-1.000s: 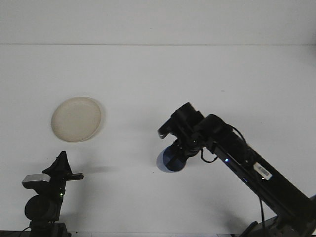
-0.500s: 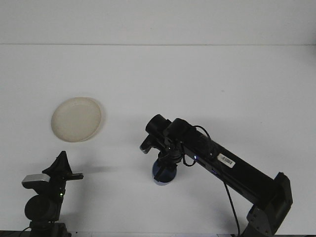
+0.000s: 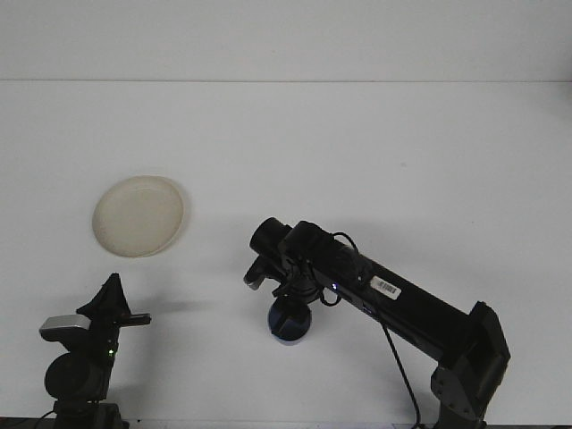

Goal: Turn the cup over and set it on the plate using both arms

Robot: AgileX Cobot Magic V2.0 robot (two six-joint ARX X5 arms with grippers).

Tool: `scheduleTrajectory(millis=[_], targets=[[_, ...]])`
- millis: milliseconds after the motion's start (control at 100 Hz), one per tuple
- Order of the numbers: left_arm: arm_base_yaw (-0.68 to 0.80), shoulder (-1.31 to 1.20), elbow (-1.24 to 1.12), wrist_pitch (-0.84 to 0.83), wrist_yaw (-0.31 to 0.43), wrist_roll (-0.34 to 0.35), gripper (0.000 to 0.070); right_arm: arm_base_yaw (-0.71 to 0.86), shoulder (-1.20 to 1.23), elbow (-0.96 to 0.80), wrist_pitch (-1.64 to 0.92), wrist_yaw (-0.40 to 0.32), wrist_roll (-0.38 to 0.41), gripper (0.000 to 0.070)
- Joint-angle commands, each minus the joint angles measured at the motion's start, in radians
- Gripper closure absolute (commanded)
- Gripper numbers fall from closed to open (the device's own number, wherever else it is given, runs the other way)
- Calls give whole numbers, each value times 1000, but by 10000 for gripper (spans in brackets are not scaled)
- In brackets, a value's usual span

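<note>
Front view: right pincer (image 3: 284,299) carried cup (image 3: 289,322) lower, leftward.

White table (image 3: 375,143) meets a pale wall (image 3: 286,36) (evenly lit)

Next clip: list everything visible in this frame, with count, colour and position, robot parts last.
plate: one, cream, left of the table's middle, nothing on it.
cup: one, blue, near the front centre, directly under the right gripper.
table: one, white, fills the view.
left gripper: one, black, bottom left corner, away from both items.
right gripper: one, black, on the arm reaching in from the bottom right, at the cup; fingers not clear.
</note>
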State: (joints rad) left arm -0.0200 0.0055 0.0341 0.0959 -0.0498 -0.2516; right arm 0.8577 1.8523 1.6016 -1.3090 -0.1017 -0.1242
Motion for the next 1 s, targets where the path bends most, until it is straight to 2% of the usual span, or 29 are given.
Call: scheduleTrajectory(millis=[0,160,330,520,610,750,850,930,990], targets=[[0,-1,-20,11,-2,-5,687,13,9,37,-14,-4,-9,409],[0,-1,-19,19,-2,-16,688,10,-49,103,-20,-6,-9,409],[0,-1,-16,34,-2,-138,688,-17,-179,184,24,-3,-3,410],[0,-1,-1,44,0,-254,688,-100,-384,182,168,2,25,412],[0,-1,18,43,42,-306,688,-158,-479,152,214,24,26,456],[0,2,72,31,141,-312,688,-246,-660,-17,348,58,26,467],[0,22,130,18,201,-311,688,-307,-816,-224,511,80,31,467],[0,68,202,-41,221,-308,687,-356,-943,-405,660,84,40,467],[0,120,265,-94,241,-283,687,-390,-1029,-531,755,84,57,466]])
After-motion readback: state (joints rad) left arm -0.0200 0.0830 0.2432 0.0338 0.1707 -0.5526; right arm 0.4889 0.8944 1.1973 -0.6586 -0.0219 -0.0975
